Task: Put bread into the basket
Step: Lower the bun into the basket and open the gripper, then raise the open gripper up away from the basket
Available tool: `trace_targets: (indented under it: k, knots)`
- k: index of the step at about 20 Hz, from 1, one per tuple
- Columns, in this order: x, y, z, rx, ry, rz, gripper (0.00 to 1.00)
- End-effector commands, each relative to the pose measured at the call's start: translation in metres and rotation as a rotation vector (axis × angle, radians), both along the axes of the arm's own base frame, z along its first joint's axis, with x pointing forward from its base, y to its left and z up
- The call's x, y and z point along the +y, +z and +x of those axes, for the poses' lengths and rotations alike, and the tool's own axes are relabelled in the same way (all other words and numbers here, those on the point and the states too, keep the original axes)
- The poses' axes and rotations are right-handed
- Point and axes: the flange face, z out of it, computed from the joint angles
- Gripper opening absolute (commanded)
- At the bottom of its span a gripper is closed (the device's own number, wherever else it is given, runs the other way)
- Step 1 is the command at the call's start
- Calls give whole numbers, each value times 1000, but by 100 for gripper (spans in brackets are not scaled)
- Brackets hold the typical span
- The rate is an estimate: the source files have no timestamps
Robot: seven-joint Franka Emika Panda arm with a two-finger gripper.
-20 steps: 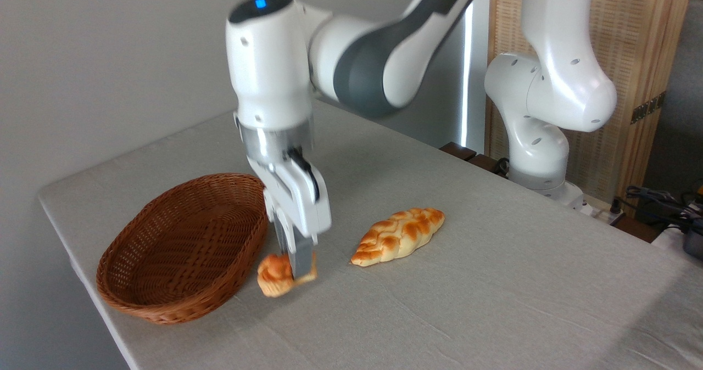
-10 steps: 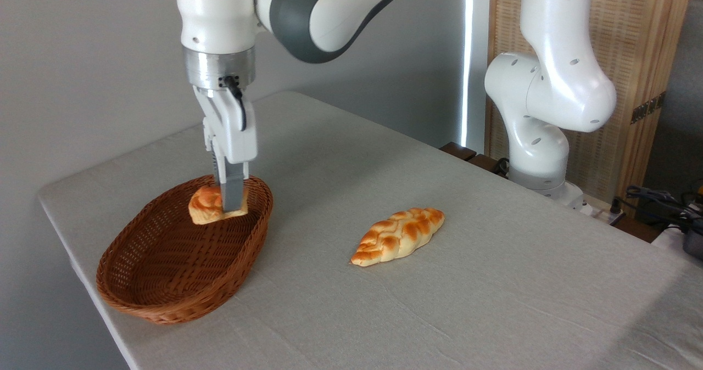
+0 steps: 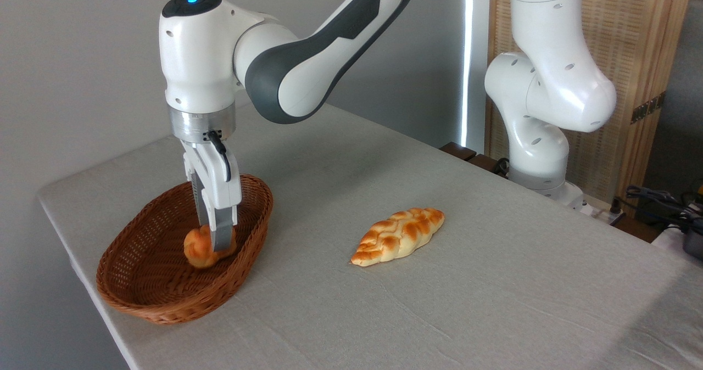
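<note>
The bread [image 3: 199, 248], a small round orange-golden knotted bun, is down inside the basket [image 3: 143, 290], an oval brown wicker one at the table's left end. My gripper [image 3: 215, 245] points straight down into the basket and is partly open around the bread, its near finger covering the bun's right side. The bun sits low over the basket's middle floor; whether it touches the weave I cannot tell.
A longer braided, pointed-oval loaf [image 3: 398, 235] lies on the grey tablecloth right of the basket. The arm's white base [image 3: 541, 139] stands at the table's far right edge, with cables [image 3: 659, 200] beyond it. The table's left edge runs just past the basket.
The gripper carried the bread from the table beside the basket, up over the rim, and has now lowered it into the basket's middle.
</note>
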Motion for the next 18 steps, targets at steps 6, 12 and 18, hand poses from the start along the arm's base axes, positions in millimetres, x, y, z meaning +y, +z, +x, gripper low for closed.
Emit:
trace_targets:
  k: [6,12,18]
  knots:
    - [17,45,-7,-23,52,-3,100]
    - [90,114,-17,83,142,118,100]
    - [151,121,-19,91,289,165,100]
